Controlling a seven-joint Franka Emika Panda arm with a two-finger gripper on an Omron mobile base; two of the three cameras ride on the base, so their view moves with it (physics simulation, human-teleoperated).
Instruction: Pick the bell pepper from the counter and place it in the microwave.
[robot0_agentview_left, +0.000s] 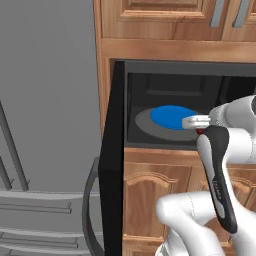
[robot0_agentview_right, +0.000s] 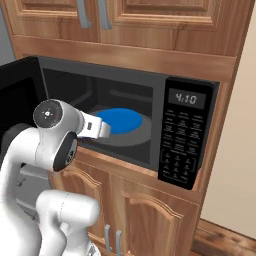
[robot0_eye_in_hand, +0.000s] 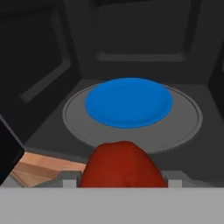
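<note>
One bell pepper (robot0_eye_in_hand: 121, 165) sits clamped in our claw (robot0_eye_in_hand: 121, 181) at the microwave (robot0_agentview_right: 187, 135) mouth (door open), lined up toward the blue plate (robot0_eye_in_hand: 128, 101).

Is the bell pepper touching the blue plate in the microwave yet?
Apart. In the hand view the bell pepper sits at the cavity's front edge, with bare grey turntable showing between it and the blue plate.
</note>
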